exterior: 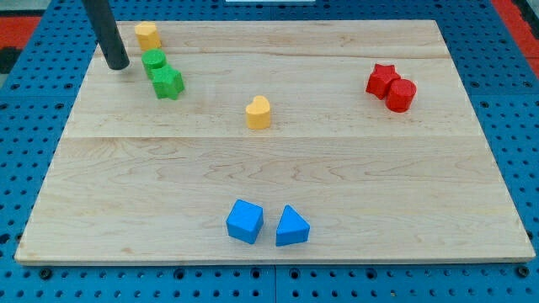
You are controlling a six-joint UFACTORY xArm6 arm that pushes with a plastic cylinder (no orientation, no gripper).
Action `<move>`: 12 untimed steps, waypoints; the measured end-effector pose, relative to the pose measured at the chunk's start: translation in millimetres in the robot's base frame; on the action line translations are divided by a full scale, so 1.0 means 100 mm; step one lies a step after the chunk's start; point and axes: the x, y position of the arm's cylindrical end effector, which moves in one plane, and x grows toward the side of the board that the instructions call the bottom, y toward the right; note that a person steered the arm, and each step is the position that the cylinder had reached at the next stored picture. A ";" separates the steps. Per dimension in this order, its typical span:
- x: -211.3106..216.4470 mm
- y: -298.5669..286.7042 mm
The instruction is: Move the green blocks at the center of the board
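Two green blocks sit touching near the view's top left: a green round block [153, 61] and, just below and to its right, a green star-shaped block [168, 82]. My tip [117, 65] rests on the board a short way to the left of the green round block, not touching it. The dark rod rises from the tip toward the view's top left corner.
A yellow block [147, 35] stands just above the green pair. A yellow heart-like block [258, 112] is near the board's middle. A red star [382, 80] and red cylinder [401, 95] touch at the right. A blue cube [245, 221] and blue triangular block [291, 226] sit at the bottom.
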 end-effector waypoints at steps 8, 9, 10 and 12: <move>0.74 0.81; 0.89 1.61; 0.87 1.66; 0.16 0.85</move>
